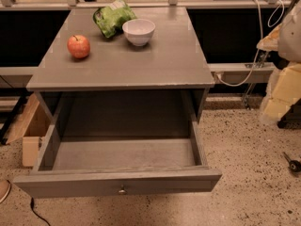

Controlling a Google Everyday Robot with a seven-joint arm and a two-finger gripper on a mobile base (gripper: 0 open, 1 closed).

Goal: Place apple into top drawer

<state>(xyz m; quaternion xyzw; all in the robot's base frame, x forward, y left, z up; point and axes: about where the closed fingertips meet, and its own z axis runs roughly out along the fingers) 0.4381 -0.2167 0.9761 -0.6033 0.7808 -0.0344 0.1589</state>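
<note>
On the tabletop (141, 65), one apple (78, 46), one bowl (138, 31), one bag (112, 16); tool (283, 86) far right, grip unclear.

Gripper: partly in frame, blurred view of it. Top drawer (123, 154): back part hidden under the surface (141, 60); knob (122, 190) too small for detail. Green bag (112, 16): print blurred, right corner behind bowl (138, 31). Rt edge: pale & yellow shapes (284, 79) blurred, cut off, these are the gripper. Wooden box (29, 131) partly behind cabinet's left side. Cable (38, 216) & small dark item (293, 164) cut by frame edges.
</note>
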